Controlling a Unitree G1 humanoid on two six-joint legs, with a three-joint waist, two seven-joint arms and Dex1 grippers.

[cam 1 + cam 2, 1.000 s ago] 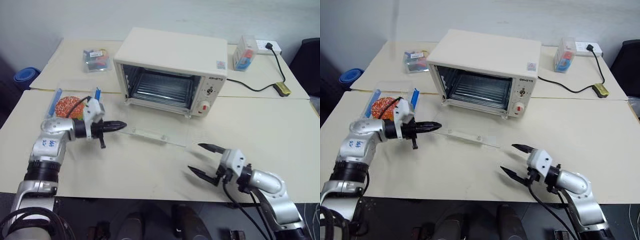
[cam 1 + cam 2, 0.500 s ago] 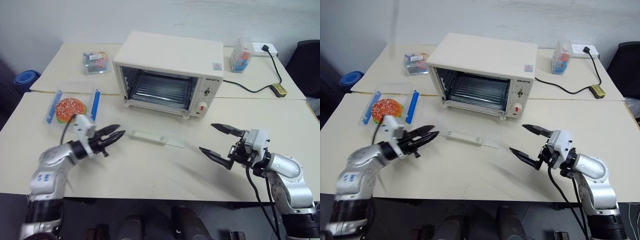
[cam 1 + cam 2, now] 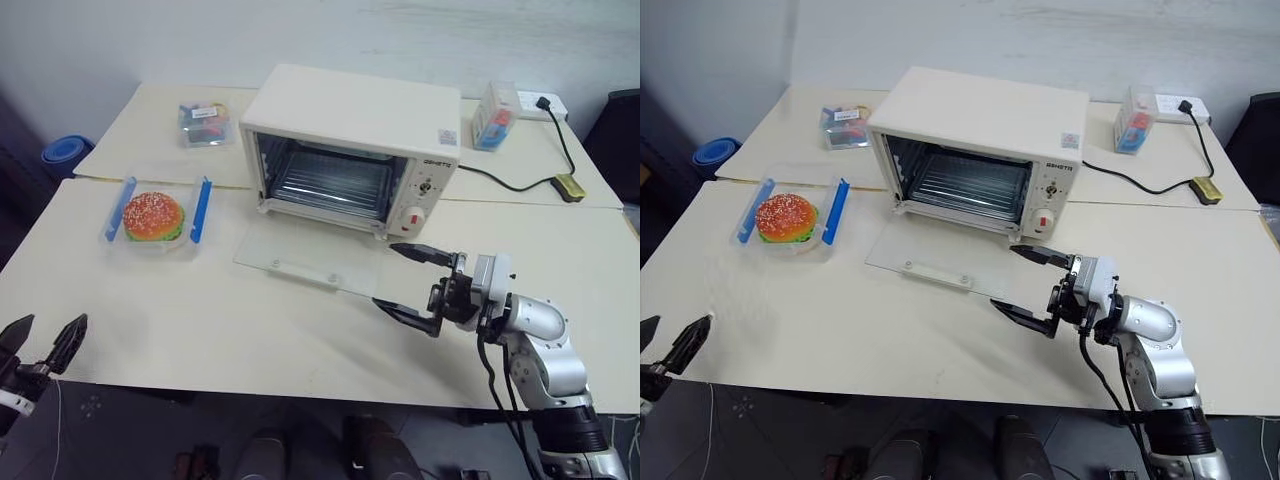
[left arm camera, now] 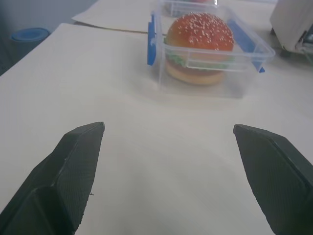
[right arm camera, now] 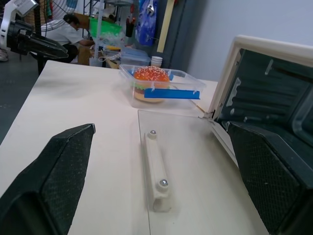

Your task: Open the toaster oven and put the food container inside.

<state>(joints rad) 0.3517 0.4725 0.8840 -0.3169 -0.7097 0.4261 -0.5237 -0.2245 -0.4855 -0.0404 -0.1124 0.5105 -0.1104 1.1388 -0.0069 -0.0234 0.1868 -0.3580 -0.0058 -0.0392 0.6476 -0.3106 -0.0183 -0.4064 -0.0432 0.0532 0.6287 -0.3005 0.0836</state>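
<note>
One burger (image 3: 153, 214) in food container (image 3: 115, 208), table.

Left arm cut off behind left tool (image 3: 44, 340).

Brand word: a short dark word at the top of the toaster oven (image 3: 350, 140) control panel (image 3: 424, 190), letters too small to read.
Sticker: small square on the oven's top, front right corner, unreadable.
Other text: none readable.

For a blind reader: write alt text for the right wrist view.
The toaster oven stands open, its glass door flat on the table, between the open right claw's fingers. Beyond sits the food container holding a burger.
</note>
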